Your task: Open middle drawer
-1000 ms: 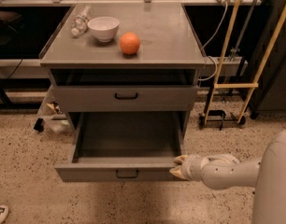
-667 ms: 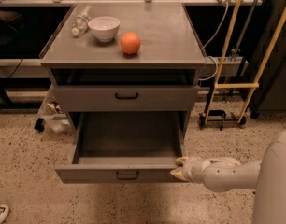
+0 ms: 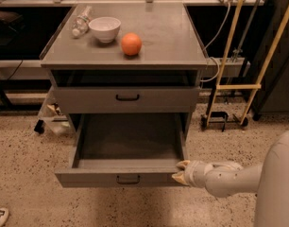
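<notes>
The middle drawer (image 3: 125, 176) is pulled far out of the grey cabinet. Its plain grey tray (image 3: 130, 138) is empty and its small black loop handle (image 3: 128, 178) faces front. The top drawer (image 3: 127, 98) above it is shut. The lowest drawer is hidden beneath the open one. My gripper (image 3: 181, 171) is at the right front corner of the middle drawer, at or very near its front panel. Its two tan fingertips (image 3: 182, 164) are shut. My white arm (image 3: 229, 178) reaches in from the lower right.
On the cabinet top (image 3: 173, 41) stand a white bowl (image 3: 105, 28), an orange (image 3: 131, 44) and a lying clear bottle (image 3: 81, 21). A yellow-framed cart (image 3: 234, 86) stands to the right. Clutter (image 3: 52, 115) sits on the speckled floor at the left.
</notes>
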Controlling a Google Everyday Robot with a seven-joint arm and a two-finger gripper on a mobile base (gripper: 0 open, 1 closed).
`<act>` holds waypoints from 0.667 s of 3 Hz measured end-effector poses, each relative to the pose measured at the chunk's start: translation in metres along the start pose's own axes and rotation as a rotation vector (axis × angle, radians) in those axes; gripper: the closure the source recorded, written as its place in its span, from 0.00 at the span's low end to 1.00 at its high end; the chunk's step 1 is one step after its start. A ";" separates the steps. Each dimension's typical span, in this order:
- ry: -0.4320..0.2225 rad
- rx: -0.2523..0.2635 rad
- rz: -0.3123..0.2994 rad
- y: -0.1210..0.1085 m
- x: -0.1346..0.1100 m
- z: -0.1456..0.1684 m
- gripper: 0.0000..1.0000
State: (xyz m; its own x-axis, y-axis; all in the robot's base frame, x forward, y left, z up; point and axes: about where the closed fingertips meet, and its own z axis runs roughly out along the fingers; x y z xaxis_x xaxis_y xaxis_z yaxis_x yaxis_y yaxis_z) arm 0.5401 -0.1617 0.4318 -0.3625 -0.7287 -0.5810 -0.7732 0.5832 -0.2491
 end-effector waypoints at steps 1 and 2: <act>0.000 0.000 0.000 0.000 -0.004 -0.002 1.00; 0.000 -0.009 0.011 0.009 0.001 -0.004 1.00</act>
State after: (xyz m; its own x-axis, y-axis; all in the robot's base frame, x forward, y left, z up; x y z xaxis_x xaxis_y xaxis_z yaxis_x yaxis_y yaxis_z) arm 0.5311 -0.1586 0.4321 -0.3712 -0.7220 -0.5839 -0.7737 0.5882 -0.2355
